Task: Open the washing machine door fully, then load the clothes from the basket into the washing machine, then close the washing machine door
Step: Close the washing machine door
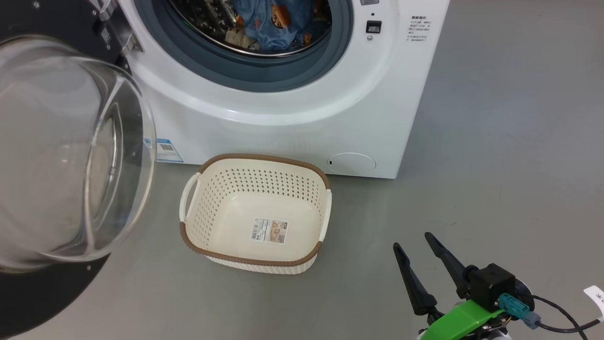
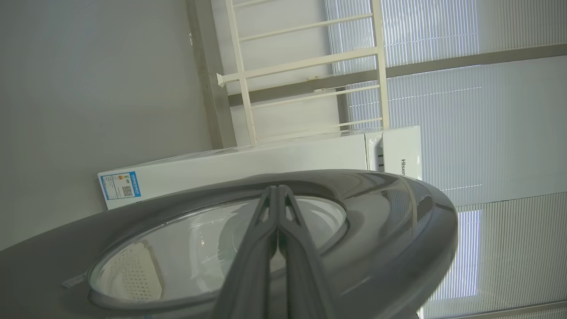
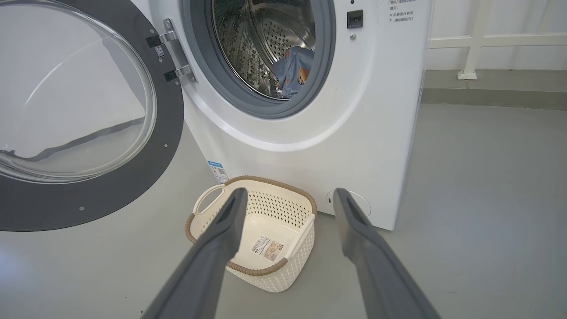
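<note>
The clothes (image 1: 271, 23) lie inside the washing machine (image 1: 292, 123), whose door (image 1: 28, 302) stands wide open. The basket (image 1: 250, 260) sits just before it. The right pincer (image 1: 411, 240) is spread; the left pincer (image 2: 277, 189) is pressed together beside the door.

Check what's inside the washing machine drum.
Light-blue bear-print clothes lie low in the steel drum, with a cream piece beside them. The grey gasket covers the drum's front floor, so anything lying lower there cannot be seen.

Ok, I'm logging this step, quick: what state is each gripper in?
Left gripper: closed, holding nothing, tips by the washing machine door.
Right gripper: open, empty.
</note>
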Controlling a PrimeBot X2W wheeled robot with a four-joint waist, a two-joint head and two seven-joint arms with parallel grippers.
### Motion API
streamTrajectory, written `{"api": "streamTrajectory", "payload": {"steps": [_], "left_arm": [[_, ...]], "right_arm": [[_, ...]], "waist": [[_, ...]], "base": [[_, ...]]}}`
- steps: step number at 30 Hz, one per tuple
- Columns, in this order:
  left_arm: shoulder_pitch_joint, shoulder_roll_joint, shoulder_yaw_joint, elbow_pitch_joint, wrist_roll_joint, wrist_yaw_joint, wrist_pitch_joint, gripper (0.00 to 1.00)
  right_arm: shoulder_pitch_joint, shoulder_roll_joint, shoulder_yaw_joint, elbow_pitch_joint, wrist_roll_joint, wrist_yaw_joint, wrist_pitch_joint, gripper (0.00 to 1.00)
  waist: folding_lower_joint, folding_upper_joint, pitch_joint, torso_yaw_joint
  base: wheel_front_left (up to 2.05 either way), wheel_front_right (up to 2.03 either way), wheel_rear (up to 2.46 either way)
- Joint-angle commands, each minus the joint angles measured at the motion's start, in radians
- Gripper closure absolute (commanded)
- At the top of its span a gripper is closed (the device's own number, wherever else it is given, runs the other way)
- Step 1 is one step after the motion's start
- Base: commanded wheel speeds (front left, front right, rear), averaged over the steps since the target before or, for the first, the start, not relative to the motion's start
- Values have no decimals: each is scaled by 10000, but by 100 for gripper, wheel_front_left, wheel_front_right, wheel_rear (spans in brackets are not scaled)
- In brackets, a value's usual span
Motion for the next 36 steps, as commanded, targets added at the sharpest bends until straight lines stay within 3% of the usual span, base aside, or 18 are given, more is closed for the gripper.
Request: {"api": "streamTrajectory", "payload": {"steps": [1,11,19,25,28,36], "left_arm": [[164,313,1,-435,-120,136,362,100],[1262,-353,-575,-2494,-901,1351,2451,100],[2042,-907,-959,-3993,-1221,1834,3339,100],[2572,-1613,-1432,-5407,-1478,1868,3901,100],[2740,-2277,-1821,-6226,-1645,1750,4047,100],[2775,-3234,-2639,-6969,-1556,1188,3866,100]], "right_arm": [[-289,30,293,-192,14,29,-96,0],[-275,30,322,-54,132,29,-177,0],[-291,30,430,43,212,29,-228,0],[-292,30,405,111,275,29,-290,0],[-285,30,403,137,332,29,-328,0],[-421,30,373,144,413,29,-375,0]], "waist": [[0,0,-13,20],[0,0,-111,143],[0,0,-139,59],[0,0,-147,-85],[0,0,-156,-200],[0,0,93,-756]], "base": [[0,0,0],[0,0,0],[0,0,0],[0,0,0],[0,0,0],[0,0,0]]}}
